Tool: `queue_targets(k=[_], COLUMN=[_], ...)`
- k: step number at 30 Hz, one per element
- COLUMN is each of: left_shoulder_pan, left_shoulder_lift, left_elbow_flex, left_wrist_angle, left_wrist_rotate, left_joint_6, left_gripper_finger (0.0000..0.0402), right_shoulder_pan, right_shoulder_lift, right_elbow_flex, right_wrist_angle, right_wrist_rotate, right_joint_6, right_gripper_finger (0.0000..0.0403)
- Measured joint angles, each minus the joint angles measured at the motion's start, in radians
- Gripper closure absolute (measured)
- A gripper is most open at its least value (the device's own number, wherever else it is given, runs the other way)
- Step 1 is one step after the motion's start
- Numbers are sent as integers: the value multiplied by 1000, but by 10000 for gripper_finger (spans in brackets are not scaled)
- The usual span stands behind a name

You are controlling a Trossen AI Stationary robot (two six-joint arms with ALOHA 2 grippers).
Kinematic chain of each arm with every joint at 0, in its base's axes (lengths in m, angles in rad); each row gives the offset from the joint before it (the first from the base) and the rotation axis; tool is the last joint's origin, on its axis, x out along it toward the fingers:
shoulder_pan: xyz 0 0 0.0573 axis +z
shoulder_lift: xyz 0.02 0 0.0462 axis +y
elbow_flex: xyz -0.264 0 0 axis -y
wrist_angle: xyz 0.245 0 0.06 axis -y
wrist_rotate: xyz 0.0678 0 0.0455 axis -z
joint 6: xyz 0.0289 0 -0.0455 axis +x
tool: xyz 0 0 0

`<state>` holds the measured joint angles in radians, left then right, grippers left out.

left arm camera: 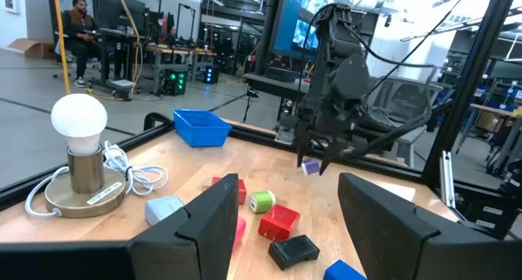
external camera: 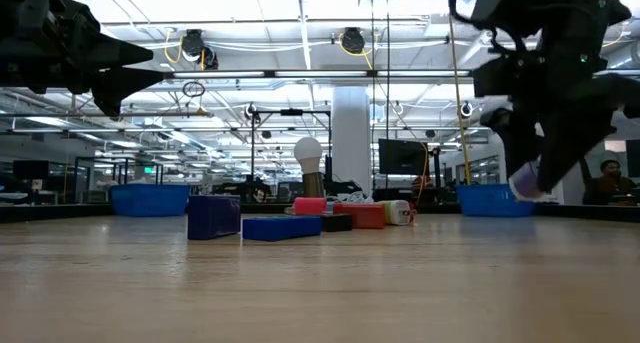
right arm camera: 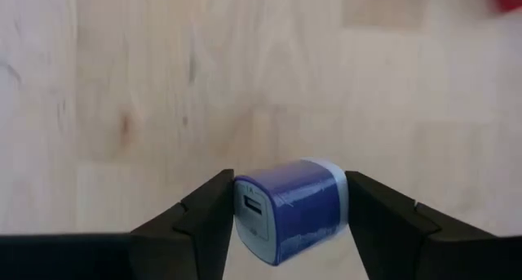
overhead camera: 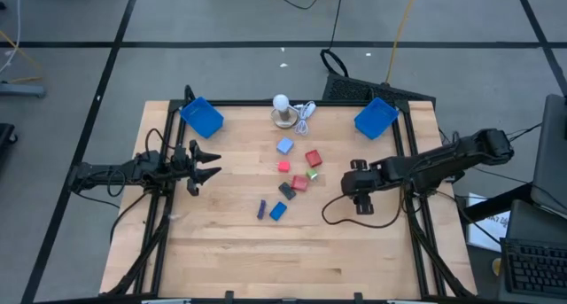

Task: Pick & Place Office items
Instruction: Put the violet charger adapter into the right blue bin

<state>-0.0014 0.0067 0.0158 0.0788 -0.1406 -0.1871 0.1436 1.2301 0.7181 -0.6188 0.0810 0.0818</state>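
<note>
My right gripper [overhead camera: 361, 203] hangs right of the pile, pointing down, shut on a purple-blue charger block [right arm camera: 290, 210] with a USB port; it also shows in the low view [external camera: 524, 180] and the left wrist view [left arm camera: 310, 166]. The other office items lie on the wood mid-table: a light blue block [overhead camera: 284, 145], red pieces [overhead camera: 314, 158], a green piece [overhead camera: 312, 175], a dark grey one [overhead camera: 287, 190], a purple one [overhead camera: 261, 209] and a blue one [overhead camera: 278, 211]. My left gripper [overhead camera: 215, 163] waits open at the table's left, raised above the wood. My right gripper pinches the charger block by its two opposite side faces [right arm camera: 245, 200], one finger on each. The fingers [right arm camera: 204, 211] come from above, pointing down. The block is lifted clear of the table [external camera: 524, 180], its USB face toward the wrist camera.
Two blue trays sit at the far corners, one left [overhead camera: 202, 116] and one right [overhead camera: 376, 117]. A white bulb on a round base [overhead camera: 283, 110] with its white cord stands between them. Bare wood fills the near half. A black cable [overhead camera: 332, 214] loops below the right gripper.
</note>
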Motion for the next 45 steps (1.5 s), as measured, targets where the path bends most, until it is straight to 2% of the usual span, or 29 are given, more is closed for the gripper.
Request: queue_targets(k=[5, 10, 15, 21, 28, 37, 45], left_shoulder_pan=[0, 0, 0, 0, 0, 0, 0], left_shoulder_lift=[0, 0, 0, 0, 0, 0, 0], left_elbow_flex=[0, 0, 0, 0, 0, 0, 0], left_wrist_angle=[0, 0, 0, 0, 0, 0, 0], left_wrist_rotate=[0, 0, 0, 0, 0, 0, 0], left_joint_6=[0, 0, 0, 0, 0, 0, 0], left_gripper_finger=[188, 188, 188, 188, 188, 188, 188], right_shoulder_pan=[0, -12, -68, -166, -342, -637, -885], right_shoulder_lift=[-97, -187, -258, -302, -298, -293, -293], right_elbow_flex=[0, 0, 1, 1, 2, 2, 2], right_wrist_angle=[1, 8, 10, 29, 78, 174, 189], right_wrist_rotate=[74, 188, 264, 364, 368, 368, 353], right_joint_6=[12, 96, 168, 159, 99, 62, 63], right_gripper_finger=[207, 207, 203, 204, 204, 204, 204])
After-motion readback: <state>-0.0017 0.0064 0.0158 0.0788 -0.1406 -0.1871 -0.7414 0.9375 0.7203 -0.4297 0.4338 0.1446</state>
